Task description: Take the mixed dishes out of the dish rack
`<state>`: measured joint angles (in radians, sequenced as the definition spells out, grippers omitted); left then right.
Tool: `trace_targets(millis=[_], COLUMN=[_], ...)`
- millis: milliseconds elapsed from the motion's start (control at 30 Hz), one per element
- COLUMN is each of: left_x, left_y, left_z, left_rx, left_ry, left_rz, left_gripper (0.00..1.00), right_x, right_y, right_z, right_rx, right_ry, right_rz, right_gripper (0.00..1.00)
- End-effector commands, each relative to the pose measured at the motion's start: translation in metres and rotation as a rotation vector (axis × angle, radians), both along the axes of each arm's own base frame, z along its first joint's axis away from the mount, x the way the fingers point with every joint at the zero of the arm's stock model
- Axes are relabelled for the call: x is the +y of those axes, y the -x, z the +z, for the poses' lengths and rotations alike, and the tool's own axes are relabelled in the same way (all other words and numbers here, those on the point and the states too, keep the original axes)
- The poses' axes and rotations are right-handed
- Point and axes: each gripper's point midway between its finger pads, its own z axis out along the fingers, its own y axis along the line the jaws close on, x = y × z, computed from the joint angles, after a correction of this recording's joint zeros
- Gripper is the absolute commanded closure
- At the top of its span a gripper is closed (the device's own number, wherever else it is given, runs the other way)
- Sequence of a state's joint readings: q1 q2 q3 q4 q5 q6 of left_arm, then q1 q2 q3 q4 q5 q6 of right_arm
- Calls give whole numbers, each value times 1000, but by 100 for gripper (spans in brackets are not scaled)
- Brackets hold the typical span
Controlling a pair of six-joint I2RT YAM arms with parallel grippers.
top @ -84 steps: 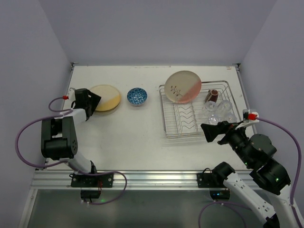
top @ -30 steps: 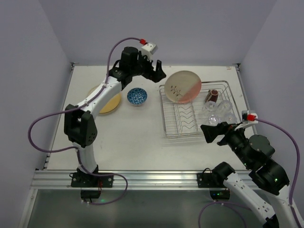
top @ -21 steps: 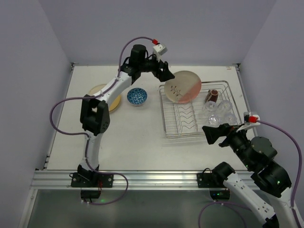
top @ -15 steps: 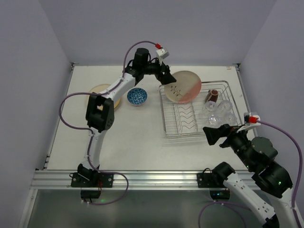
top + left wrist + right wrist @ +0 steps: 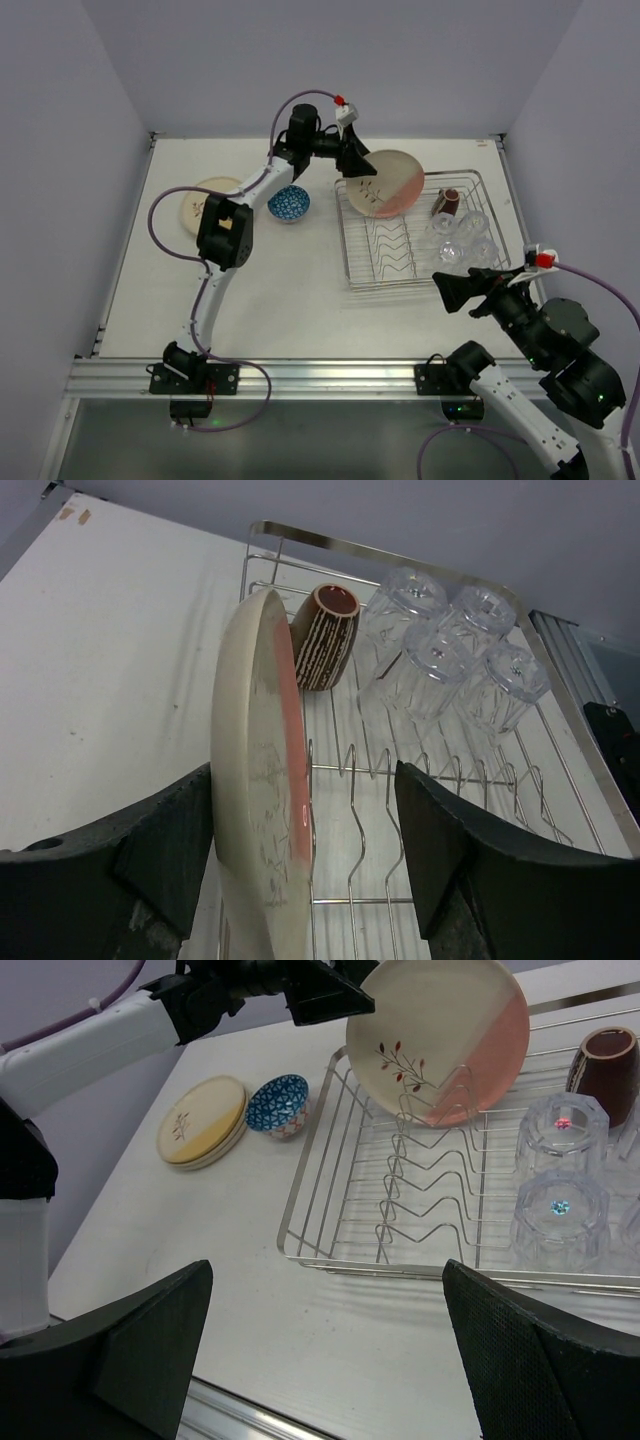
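One round glazed pink-and-cream plate (image 5: 262, 780) on edge in wire dish rack (image 5: 400, 560), face toward glass tumblers (image 5: 440, 660); my left gripper (image 5: 305, 830) straddles it, jaws apart; right gripper (image 5: 330, 1350) gapes wide.

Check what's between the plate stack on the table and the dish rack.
The small blue bowl; it shows in the top external and right wrist views.

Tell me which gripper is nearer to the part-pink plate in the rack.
Left. The left gripper straddles the plate; the right gripper hovers outside the rack at its near right corner.
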<state>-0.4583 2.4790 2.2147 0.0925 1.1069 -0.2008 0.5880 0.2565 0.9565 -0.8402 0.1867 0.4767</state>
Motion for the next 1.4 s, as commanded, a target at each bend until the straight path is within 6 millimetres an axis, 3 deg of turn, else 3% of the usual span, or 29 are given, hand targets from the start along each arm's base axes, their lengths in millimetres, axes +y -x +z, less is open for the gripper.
trace_targets(millis=[0,233,600,767,967,1100,1367], left_x=[0,-1,0,-7,-11,-11,-10], left_y=[6,9,15,9,-3,-3,10], left_z=[21,12,4,-15,-25,-16,10], left_rx=[-33,-25,-34,-96,-146,-163,-201], left_ry=[58,57,46,-35,-90,-84,-40], left_rz=[-71,-97,-115,-40,39,45,-15], left_gripper=[29,64,66,66,80,100,100], right_x=[-2,-3,-3,-3,-3,-3,-1], right_y=[8,10,10,10,10,9,7], right_z=[14,11,7,6,6,6,3], right_rx=[-42,-38,-31,-32,-32,-31,-26], right_ry=[-7,-1,10,13,16,22,31], right_rz=[22,25,28,30,32,31,32], right_gripper=[1,1,1,1,1,1,1])
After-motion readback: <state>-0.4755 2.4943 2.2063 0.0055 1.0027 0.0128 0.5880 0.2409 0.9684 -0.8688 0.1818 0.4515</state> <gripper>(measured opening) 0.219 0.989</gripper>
